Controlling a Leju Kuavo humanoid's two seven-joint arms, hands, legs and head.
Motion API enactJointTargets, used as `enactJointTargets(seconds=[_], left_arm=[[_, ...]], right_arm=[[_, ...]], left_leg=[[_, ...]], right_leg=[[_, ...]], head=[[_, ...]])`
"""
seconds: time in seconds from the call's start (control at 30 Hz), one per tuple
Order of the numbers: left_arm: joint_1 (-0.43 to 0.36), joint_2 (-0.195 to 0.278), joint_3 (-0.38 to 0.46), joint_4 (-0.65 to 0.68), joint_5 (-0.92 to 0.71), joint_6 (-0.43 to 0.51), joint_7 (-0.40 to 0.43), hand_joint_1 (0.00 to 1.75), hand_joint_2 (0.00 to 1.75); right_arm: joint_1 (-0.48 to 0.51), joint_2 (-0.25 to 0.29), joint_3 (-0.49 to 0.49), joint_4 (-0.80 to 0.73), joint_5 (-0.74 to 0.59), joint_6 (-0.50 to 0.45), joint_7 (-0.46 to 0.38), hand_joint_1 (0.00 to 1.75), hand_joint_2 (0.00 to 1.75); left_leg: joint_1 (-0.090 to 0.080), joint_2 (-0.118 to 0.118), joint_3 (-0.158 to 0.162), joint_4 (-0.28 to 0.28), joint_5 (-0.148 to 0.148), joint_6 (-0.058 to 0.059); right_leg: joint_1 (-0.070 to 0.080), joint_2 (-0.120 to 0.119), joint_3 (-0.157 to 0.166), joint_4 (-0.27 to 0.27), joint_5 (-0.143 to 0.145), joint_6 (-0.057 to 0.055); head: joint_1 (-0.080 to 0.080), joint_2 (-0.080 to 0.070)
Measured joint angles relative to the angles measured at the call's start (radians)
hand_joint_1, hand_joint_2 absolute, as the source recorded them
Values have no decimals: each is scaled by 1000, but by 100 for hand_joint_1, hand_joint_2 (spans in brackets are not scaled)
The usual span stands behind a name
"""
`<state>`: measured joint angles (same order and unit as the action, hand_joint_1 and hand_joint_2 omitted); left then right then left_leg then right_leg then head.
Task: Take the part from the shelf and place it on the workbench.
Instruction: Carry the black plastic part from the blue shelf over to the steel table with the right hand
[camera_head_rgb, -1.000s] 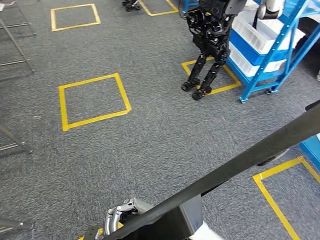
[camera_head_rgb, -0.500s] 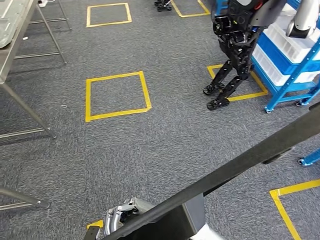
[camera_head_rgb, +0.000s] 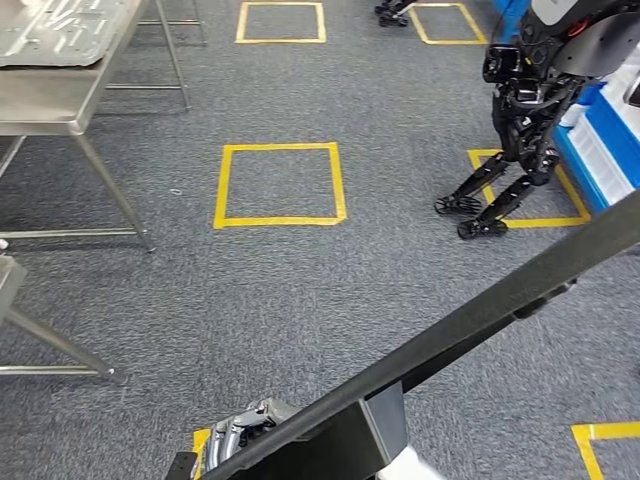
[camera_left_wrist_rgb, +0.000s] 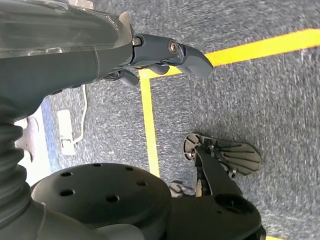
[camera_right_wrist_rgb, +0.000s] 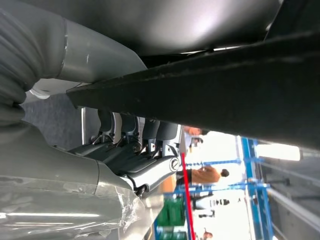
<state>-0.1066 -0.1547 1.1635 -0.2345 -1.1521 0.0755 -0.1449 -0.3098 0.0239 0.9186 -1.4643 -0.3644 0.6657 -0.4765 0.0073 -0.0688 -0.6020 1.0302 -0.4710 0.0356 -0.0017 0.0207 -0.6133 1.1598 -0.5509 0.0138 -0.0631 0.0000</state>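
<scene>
A long black part runs slantwise across the head view from the bottom middle to the right edge, carried in front of my body. In the right wrist view my right hand grips the black part from beneath, its dark fingers pressed against its underside. My right hand is low at the bottom of the head view, under the part's near end. In the left wrist view the left hand holds nothing, thumb stretched out over the carpet. A steel workbench stands at the far left.
A grey metal sheet lies on the workbench. A second steel table juts in at the left edge. Another black legged robot stands at the right beside a blue shelf. Yellow tape squares mark the grey carpet.
The camera has turned: the whole scene slid to the right, the workbench came into view at the left and the blue shelf left at the right. The part and both hands keep their places.
</scene>
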Motion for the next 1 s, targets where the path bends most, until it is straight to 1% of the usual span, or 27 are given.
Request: enactJointTargets(seconds=[0.03,0.07,0.1,0.13,0.17,0.2,0.23,0.27,0.3,0.33,0.37,0.4,0.43,0.47,0.5,0.53,0.57,0.6,0.63,0.7,0.77,0.83,0.87,0.9,0.93,0.97,1.0], left_arm=[[-1,-1,0,0,0,0,0,0,175],[-3,-2,0,0,0,0,1,0,175],[-3,-2,0,0,0,0,1,0,175],[-3,-3,0,0,-1,0,2,0,175],[-1,-3,0,0,-2,0,3,0,175],[1,-3,0,0,-3,0,4,0,175],[2,-3,0,0,-3,0,4,0,175],[1,-2,0,0,-4,0,4,0,175],[0,-2,0,0,-4,0,4,0,175],[-2,-2,0,0,-5,0,4,0,175],[-3,-1,0,0,-6,0,4,0,175],[-4,-1,0,0,-7,0,4,0,175],[-4,-1,0,0,-8,0,4,0,175],[-4,-1,0,0,-8,0,5,0,175],[-3,0,0,0,-9,0,6,0,175],[-3,0,0,0,-9,0,7,0,175],[-3,1,0,0,-10,0,7,0,175],[-4,1,0,0,-10,0,7,0,175],[-3,1,0,0,-10,0,7,0,175],[1,1,0,0,-11,0,7,0,175],[2,1,0,0,-11,0,7,0,175],[0,1,0,0,-12,-1,7,0,175],[-2,1,0,0,-12,-1,7,0,175],[-2,1,0,0,-12,-1,7,0,175],[-1,1,0,0,-12,-1,7,0,175],[0,1,0,0,-12,-1,7,0,175],[0,1,0,0,-12,-1,7,0,175]], right_arm=[[0,0,0,0,0,0,0,175,175],[0,-1,0,0,1,0,0,175,175],[-1,-1,0,0,1,0,0,175,175],[-1,-1,0,-1,2,0,0,175,175],[-2,-1,0,-1,3,0,0,175,175],[-3,0,0,-2,4,0,-1,175,175],[-4,1,1,-3,4,0,-1,175,175],[-4,2,1,-4,5,0,-1,175,175],[-3,2,1,-4,5,0,-2,175,175],[-2,2,2,-4,6,0,-2,175,175],[0,2,2,-4,7,0,-3,175,175],[1,1,2,-4,7,0,-4,175,175],[2,1,2,-4,8,0,-5,175,175],[2,1,2,-4,9,0,-6,175,175],[1,1,2,-4,10,0,-7,175,175],[1,1,2,-4,11,0,-7,175,175],[1,1,2,-4,11,0,-8,175,175],[1,1,2,-5,11,0,-8,175,175],[1,1,2,-5,11,0,-8,175,175],[0,1,2,-5,11,0,-9,175,175],[-1,1,2,-6,11,0,-9,175,175],[-1,0,2,-6,11,1,-9,175,175],[0,-1,2,-6,11,1,-9,175,175],[1,-1,2,-6,11,1,-9,175,175],[1,-2,2,-6,11,1,-9,175,175],[1,-2,2,-6,11,1,-9,175,175],[1,-2,2,-6,11,1,-9,175,175]], left_leg=[[0,-12,-1,0,1,-2],[3,-23,-4,1,3,-6],[7,-33,-9,0,6,-11],[10,-43,-14,-1,11,-17],[12,-54,-17,-4,14,-24],[11,-51,-20,-4,13,-29],[8,-37,-27,8,2,-32],[6,-13,-42,39,-19,-35],[5,17,-65,89,-49,-37],[5,37,-93,153,-80,-40],[6,48,-118,212,-104,-44],[7,54,-131,247,-113,-47],[9,59,-125,245,-104,-50],[11,65,-99,204,-79,-52],[12,79,-61,135,-48,-53],[10,98,-24,69,-28,-53],[7,113,0,21,-15,-49],[4,123,11,-3,-13,-44],[0,122,11,-7,-17,-36],[0,103,7,-6,-14,-23],[3,85,8,-8,-10,-12],[3,65,8,-8,-8,-4],[1,54,7,-8,-8,-2],[-1,42,8,-8,-7,-1],[-4,29,8,-8,-7,0],[-5,16,9,-8,-7,0],[-6,3,11,-8,-7,0]], right_leg=[[0,28,28,-66,32,-6],[1,50,48,-114,52,-10],[2,66,56,-137,59,-13],[4,66,58,-144,58,-15],[5,53,61,-154,59,-16],[4,39,66,-167,61,-18],[2,24,72,-181,64,-21],[0,9,77,-192,67,-23],[0,-7,79,-197,70,-25],[0,-21,79,-198,70,-26],[1,-36,79,-197,69,-27],[1,-51,79,-196,68,-26],[1,-65,79,-195,67,-25],[1,-77,79,-194,65,-22],[0,-87,80,-190,62,-19],[2,-95,79,-185,57,-13],[4,-102,77,-179,53,-8],[7,-109,75,-173,50,-2],[9,-117,74,-171,48,3],[6,-128,77,-167,43,11],[1,-97,63,-124,8,18],[-2,-48,8,1,-59,21],[-2,-37,-26,72,-87,20],[-1,-31,-52,124,-99,19],[0,-27,-62,137,-90,15],[2,-22,-52,108,-62,10],[5,-9,-27,45,-21,3]], head=[[-1,0],[-1,0],[-1,0],[0,0],[1,0],[0,0],[-1,0],[-2,0],[-2,0],[-3,0],[-2,0],[-2,0],[-2,0],[-2,0],[-2,0],[-3,0],[-3,0],[-3,0],[-3,0],[-3,0],[-2,0],[0,0],[0,0],[0,0],[0,0],[0,0],[0,0]])
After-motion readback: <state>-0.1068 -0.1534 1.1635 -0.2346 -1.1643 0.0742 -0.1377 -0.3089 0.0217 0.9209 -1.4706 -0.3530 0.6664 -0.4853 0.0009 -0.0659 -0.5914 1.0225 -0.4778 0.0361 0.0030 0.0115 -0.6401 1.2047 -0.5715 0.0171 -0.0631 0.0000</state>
